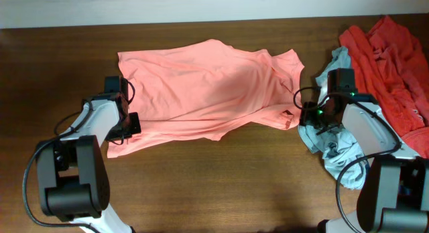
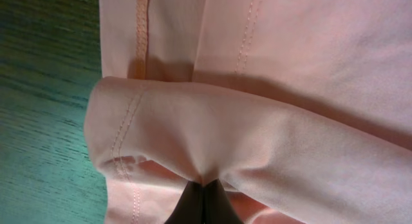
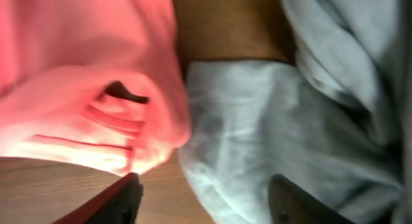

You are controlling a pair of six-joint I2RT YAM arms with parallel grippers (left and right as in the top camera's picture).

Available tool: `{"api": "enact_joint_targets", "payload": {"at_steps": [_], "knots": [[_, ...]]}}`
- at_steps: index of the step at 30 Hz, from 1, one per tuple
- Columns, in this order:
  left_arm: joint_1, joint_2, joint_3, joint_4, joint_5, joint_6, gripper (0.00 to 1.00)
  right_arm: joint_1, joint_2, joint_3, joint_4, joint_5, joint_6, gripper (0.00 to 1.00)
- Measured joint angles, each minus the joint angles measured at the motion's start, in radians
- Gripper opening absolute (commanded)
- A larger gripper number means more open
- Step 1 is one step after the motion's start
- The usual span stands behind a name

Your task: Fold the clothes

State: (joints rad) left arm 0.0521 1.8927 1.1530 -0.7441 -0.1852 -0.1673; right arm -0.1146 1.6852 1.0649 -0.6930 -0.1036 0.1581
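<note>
A salmon-pink shirt [image 1: 208, 86] lies spread across the middle of the wooden table. My left gripper [image 1: 131, 124] is at its lower left hem, shut on a fold of the pink fabric [image 2: 212, 140], which bunches above the closed fingertips [image 2: 203, 188]. My right gripper [image 1: 301, 116] is at the shirt's right edge, open and holding nothing. In the right wrist view its fingers [image 3: 206, 192] straddle the pink shirt's edge [image 3: 96, 102] and a pale grey-blue garment [image 3: 277, 121]. That grey-blue garment [image 1: 332, 142] lies under my right arm.
A deeper red garment [image 1: 392, 65] is heaped at the far right edge of the table. The brown wooden tabletop [image 1: 234, 179] shows in front of the shirt. A pale wall edge runs along the back.
</note>
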Motion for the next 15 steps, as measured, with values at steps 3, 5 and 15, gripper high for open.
{"api": "enact_joint_targets", "payload": {"at_steps": [3,5,15], "knots": [[0.0,-0.013,0.0,0.001,0.0,0.0,0.01,0.0,0.001,0.0,0.044,-0.037,-0.013,0.61],[0.0,-0.024,0.0,0.006,0.0,0.0,0.01,0.0,0.008,0.0,0.074,-0.061,-0.03,0.62],[0.0,-0.026,0.0,0.055,0.0,0.0,0.01,0.004,0.118,0.003,0.181,-0.086,-0.064,0.41]]}}
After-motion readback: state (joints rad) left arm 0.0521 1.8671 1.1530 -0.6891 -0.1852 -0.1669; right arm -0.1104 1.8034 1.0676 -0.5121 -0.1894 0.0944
